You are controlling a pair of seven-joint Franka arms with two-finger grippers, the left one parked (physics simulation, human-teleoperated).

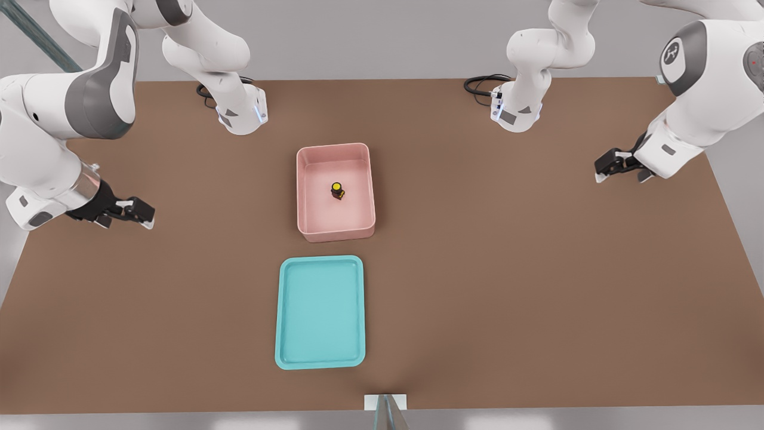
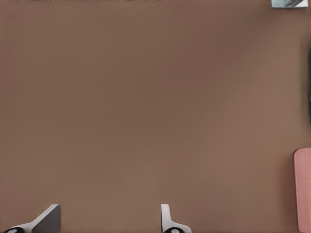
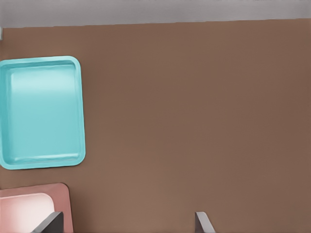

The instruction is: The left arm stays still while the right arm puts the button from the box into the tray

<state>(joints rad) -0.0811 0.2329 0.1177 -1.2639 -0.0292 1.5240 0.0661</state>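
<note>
The button [image 1: 337,190], yellow cap on a dark body, stands upright near the middle of the pink box [image 1: 336,230]. The turquoise tray [image 1: 320,310] lies just in front of the box, and nothing is in it. My gripper [image 1: 145,217] hovers high over the table at the front view's left, far from the box, open and holding nothing. In the right wrist view the gripper [image 3: 129,217] has its fingers spread wide over bare table. That view also takes in the tray [image 3: 41,111] and a corner of the box [image 3: 29,208], but the button is out of its frame.
Two arm bases [image 1: 242,113] [image 1: 516,110] with black cables stand at the back of the brown table [image 1: 507,269]. A small white mount [image 1: 385,401] sits at the table's front edge. The left wrist view catches one edge of the box [image 2: 303,189].
</note>
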